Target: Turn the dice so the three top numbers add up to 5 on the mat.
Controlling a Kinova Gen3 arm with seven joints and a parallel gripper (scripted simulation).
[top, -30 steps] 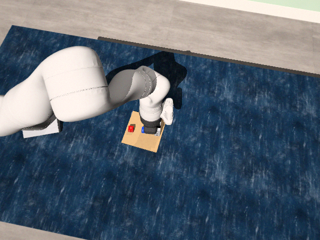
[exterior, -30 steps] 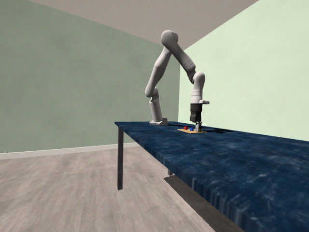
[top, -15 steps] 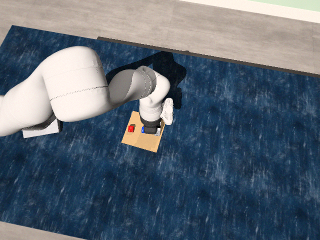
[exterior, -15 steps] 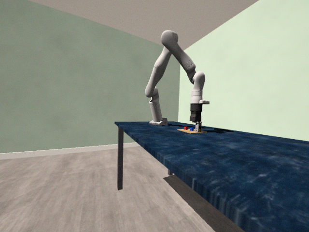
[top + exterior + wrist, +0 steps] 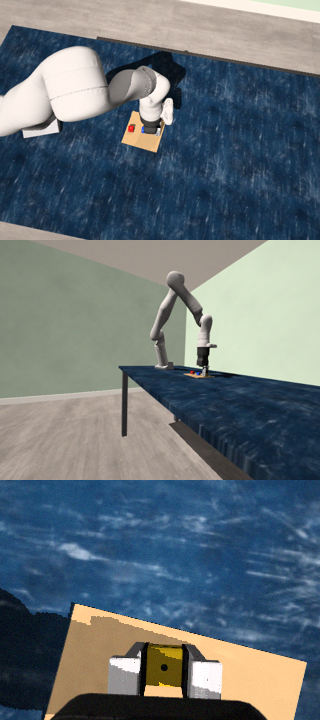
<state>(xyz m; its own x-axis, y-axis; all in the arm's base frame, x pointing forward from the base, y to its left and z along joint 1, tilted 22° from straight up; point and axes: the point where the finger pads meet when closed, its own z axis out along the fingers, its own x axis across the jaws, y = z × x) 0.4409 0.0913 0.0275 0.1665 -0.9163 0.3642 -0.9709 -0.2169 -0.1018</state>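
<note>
I find the mat on the counter, bearing three dice: red, blue, yellow. My jaws are clamped on yellow, one pip visible.

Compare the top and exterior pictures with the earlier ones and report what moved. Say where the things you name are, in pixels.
Nothing visibly changed. The arm [image 5: 77,85] [image 5: 189,299], the red die [image 5: 131,128] [image 5: 192,372], the blue die [image 5: 142,129] [image 5: 198,373] and the mat [image 5: 142,143] [image 5: 195,376] [image 5: 255,672] stayed put.
</note>
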